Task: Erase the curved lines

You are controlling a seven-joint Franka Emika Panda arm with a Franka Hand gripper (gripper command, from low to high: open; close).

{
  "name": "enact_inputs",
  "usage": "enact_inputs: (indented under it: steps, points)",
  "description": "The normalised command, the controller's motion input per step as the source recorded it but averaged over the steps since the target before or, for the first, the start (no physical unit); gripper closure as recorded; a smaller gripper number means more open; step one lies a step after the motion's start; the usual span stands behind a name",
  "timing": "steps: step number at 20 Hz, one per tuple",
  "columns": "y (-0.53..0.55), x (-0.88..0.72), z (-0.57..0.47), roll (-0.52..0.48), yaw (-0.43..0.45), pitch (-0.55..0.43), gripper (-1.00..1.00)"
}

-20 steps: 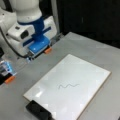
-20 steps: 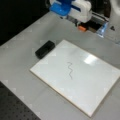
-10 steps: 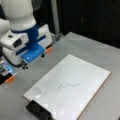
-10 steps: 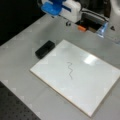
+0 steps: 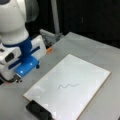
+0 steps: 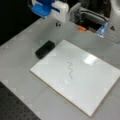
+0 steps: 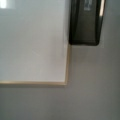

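Gray table: curve lines unerased, well apart from end effector.

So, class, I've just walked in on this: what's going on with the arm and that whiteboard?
A Franka arm is set to erase the curve lines, but nothing is wiped yet: the squiggle sits intact on the whiteboard. The gripper hangs above the table, off the board's edge at a front view's left, holding nothing. The black eraser lies untouched beside the board's corner, and the wrist view looks down on it.
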Motion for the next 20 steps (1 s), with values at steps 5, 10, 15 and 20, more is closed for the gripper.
enact_inputs:
  steps: [5,10,15,20]
  points:
    - [-0.32,0.3,0.03,-0.046,0.182,0.146,-1.0]
    - [-0.38,0.39,-0.07,-0.043,0.213,0.117,-1.0]
    - [-0.34,0.32,-0.01,-0.003,0.165,0.166,-1.0]
    - [-0.2,0.12,-0.03,0.028,0.086,0.132,-1.0]
